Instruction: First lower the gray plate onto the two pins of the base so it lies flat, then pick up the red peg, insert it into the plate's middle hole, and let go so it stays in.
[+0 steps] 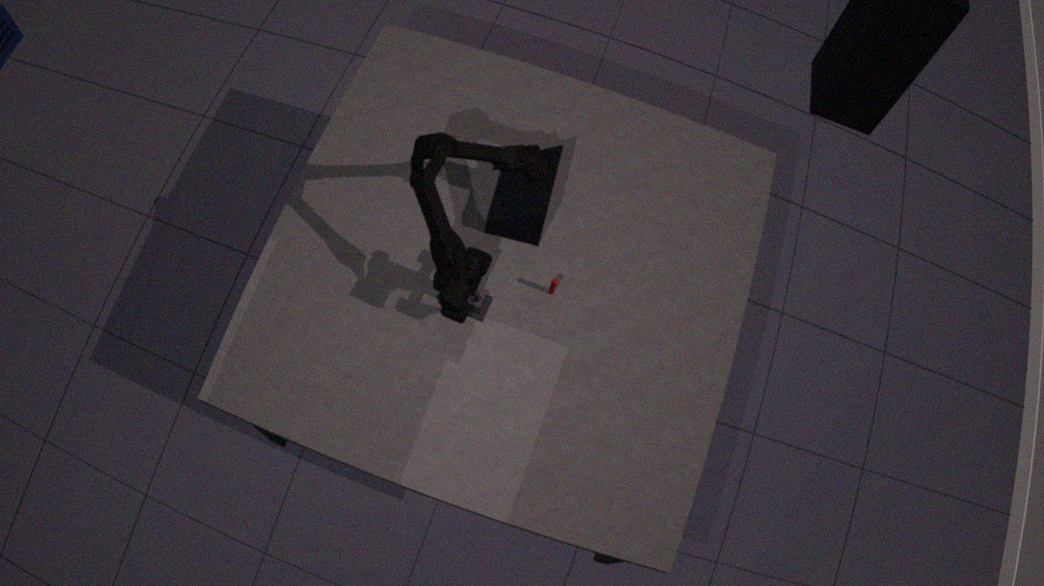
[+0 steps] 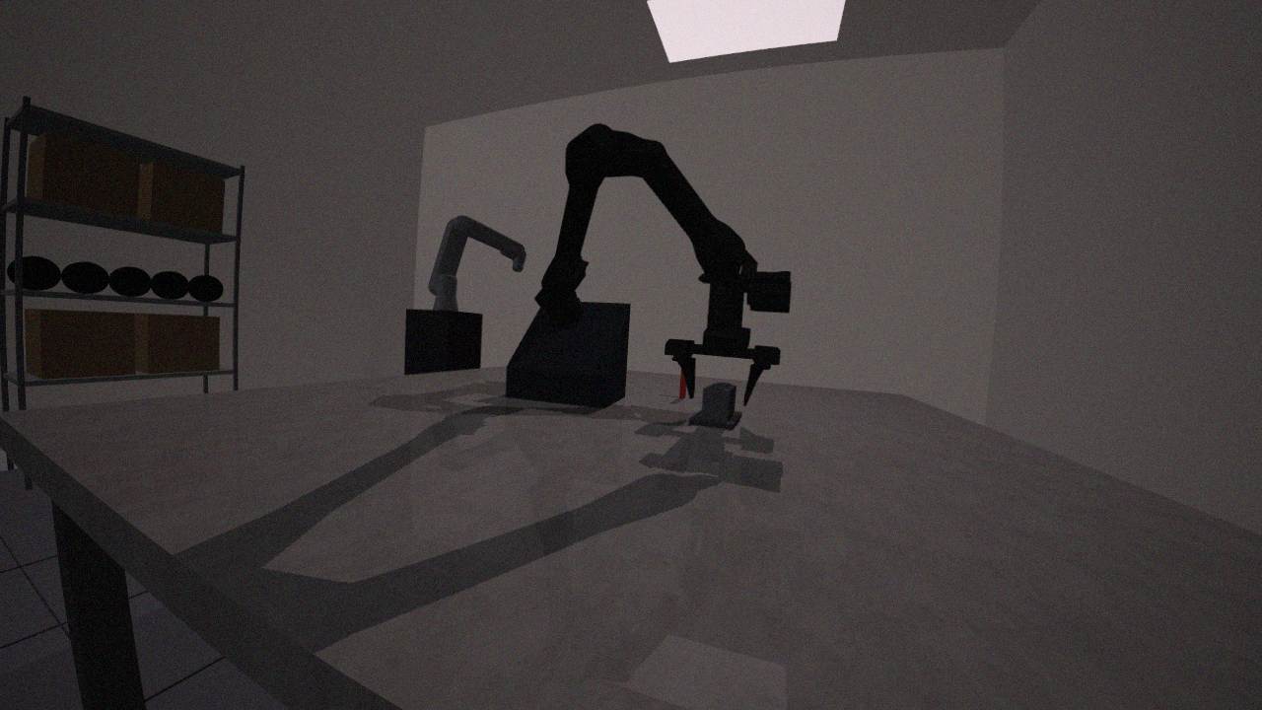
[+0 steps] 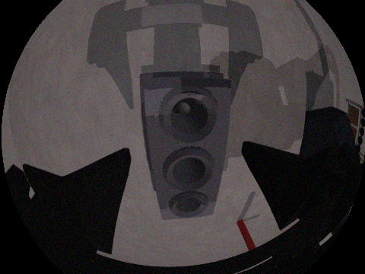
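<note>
End effector spread above gray plate

Table carries base, upright red peg; dark pedestal.
</note>
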{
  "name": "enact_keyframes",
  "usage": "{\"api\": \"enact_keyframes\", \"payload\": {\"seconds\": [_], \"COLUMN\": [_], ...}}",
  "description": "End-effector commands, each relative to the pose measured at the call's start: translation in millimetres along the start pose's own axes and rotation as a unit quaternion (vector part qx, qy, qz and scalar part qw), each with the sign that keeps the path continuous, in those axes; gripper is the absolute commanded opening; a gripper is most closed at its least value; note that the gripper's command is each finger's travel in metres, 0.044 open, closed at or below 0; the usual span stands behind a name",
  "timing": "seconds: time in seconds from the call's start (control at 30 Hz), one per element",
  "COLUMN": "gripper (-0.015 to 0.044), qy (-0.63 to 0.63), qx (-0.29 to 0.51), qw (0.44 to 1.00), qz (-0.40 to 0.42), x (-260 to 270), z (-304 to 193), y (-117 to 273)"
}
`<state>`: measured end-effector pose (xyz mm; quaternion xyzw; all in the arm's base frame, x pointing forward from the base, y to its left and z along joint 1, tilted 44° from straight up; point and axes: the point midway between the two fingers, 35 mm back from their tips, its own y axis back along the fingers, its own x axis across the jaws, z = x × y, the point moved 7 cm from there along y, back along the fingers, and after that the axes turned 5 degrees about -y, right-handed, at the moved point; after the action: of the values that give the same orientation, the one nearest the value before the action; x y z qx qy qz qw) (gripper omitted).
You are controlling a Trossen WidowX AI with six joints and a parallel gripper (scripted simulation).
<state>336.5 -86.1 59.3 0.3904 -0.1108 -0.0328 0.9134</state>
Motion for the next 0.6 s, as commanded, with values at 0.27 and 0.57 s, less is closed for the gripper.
{"api": "enact_keyframes", "payload": {"seconds": [0.27, 0.57], "gripper": [0.0440, 0.0440], "qy": [0.000, 0.118], "qx": [0.003, 0.020], "qw": [1.000, 0.993], "qz": [0.005, 0.006], "x": [2, -41], "z": [-6, -97], "y": [111, 115]}}
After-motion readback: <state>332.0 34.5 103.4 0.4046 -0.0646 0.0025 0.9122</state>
